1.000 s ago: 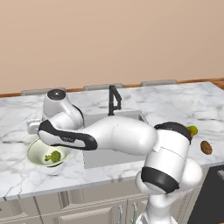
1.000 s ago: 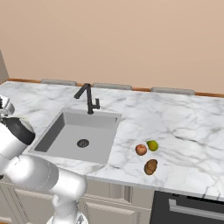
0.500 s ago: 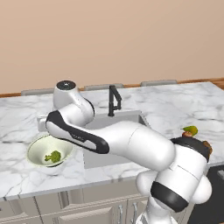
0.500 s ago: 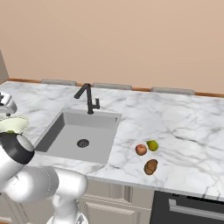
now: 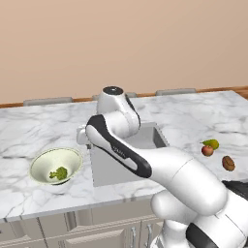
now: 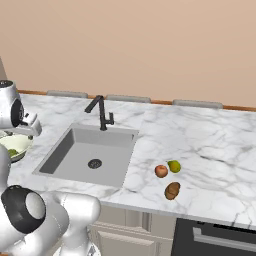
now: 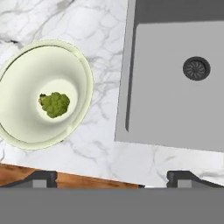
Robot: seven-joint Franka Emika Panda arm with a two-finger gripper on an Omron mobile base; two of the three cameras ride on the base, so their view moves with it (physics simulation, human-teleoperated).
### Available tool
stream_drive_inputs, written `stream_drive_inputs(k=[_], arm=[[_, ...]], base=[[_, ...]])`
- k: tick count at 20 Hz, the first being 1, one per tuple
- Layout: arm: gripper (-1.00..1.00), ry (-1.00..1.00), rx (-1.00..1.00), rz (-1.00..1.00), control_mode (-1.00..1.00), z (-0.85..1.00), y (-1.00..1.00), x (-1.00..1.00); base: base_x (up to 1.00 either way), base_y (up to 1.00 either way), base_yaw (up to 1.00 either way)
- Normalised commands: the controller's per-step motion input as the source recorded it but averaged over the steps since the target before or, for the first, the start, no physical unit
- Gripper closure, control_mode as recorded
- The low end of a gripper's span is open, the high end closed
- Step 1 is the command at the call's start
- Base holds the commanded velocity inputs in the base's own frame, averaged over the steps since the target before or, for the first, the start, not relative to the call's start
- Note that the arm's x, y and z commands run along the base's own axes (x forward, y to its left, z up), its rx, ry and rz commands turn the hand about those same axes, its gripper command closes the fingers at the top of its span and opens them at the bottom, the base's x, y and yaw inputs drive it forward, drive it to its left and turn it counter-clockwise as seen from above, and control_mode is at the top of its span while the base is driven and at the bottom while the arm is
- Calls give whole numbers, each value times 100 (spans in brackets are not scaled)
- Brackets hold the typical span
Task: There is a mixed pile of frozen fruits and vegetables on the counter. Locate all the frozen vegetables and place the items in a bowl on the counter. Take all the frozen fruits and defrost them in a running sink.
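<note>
I judge the next pick is the potato, and it lies far across from my hand. On the desk [image 6: 210, 135], the sink [image 6: 90, 152] sits between the bowl [image 5: 41, 162] and what remains of the pile. My hand [image 7: 111, 177], fingers spread and empty, hangs near the bowl, broccoli [image 5: 58, 173] already inside. The potato [image 6: 172, 190], long axis slanted, lies just beside the apple [image 6: 161, 171] and pear [image 6: 174, 166], well apart beyond the sink.

Bright, even rendered light, soft shadows, no blur.
</note>
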Motion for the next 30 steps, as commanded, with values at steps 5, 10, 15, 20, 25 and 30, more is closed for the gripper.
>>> stream_drive_inputs(k=[5, 10, 15, 20, 25, 30], arm=[[-100, 3, -1, -2, -100, -3, -87, 0], [-100, 5, -7, -3, -100, -5, -71, 21], [-100, 9, -9, -6, -100, 0, -74, 15], [-100, 9, -7, -7, -100, 0, -82, 2], [-100, 8, -4, -7, -100, -1, -87, 0], [-100, 8, -2, -6, -100, 0, -86, 0]], base=[[0, 0, 0], [0, 0, 0], [0, 0, 0], [0, 0, 0], [0, 0, 0], [0, 0, 0]])
